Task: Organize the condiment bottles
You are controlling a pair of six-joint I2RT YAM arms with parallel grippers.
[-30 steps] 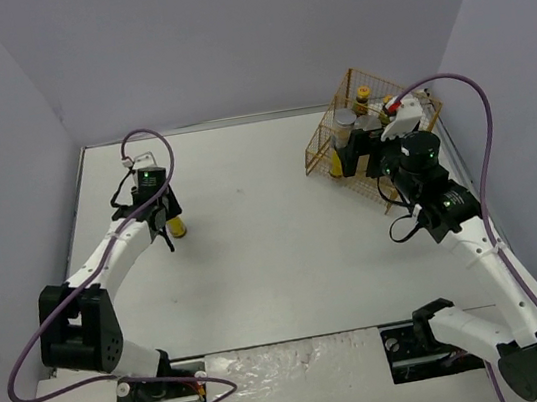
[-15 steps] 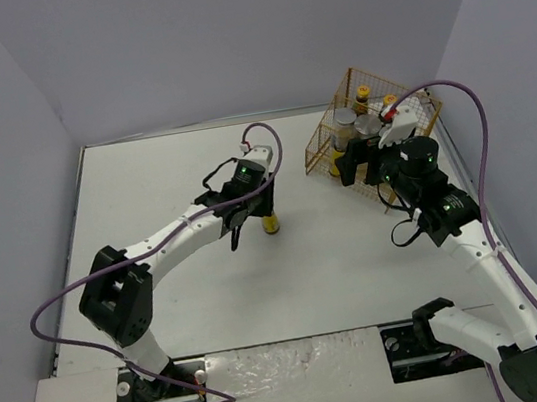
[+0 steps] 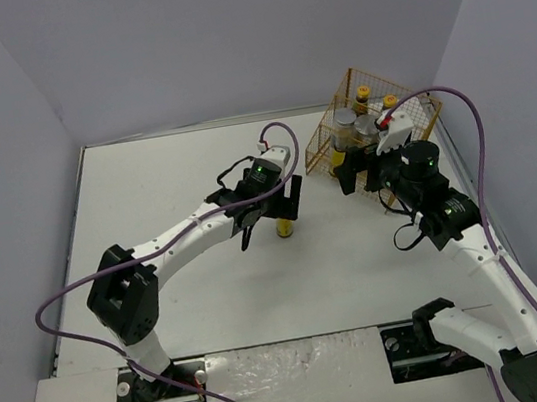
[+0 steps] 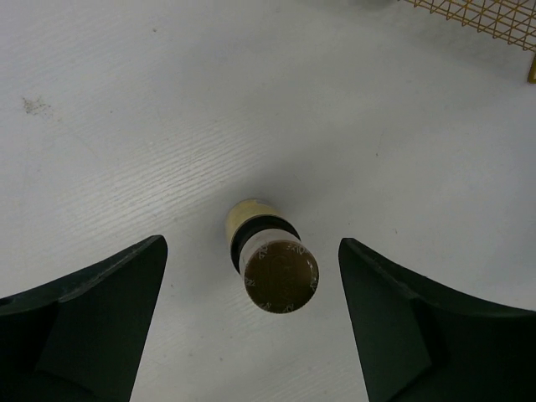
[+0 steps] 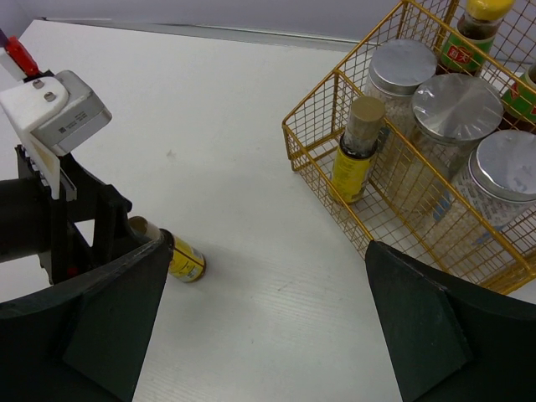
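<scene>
**LEFT GRIPPER ASTRIDE LONE BOTTLE**

One yellow-labelled bottle (image 4: 280, 276) stands upright on the table (image 4: 126, 100), well apart from the gold wire basket (image 5: 311, 99). The left gripper (image 4: 251, 243) has its fingers spread either side of the bottle, not touching it. The right gripper (image 5: 268, 247), spread wide and empty, hangs near the basket, which holds the silver-lidded jars (image 5: 456, 105).

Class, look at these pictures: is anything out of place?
Yes. One yellow-labelled bottle sits alone on the table, inside the open left gripper, apart from the other bottles grouped at the gold wire basket.
</scene>
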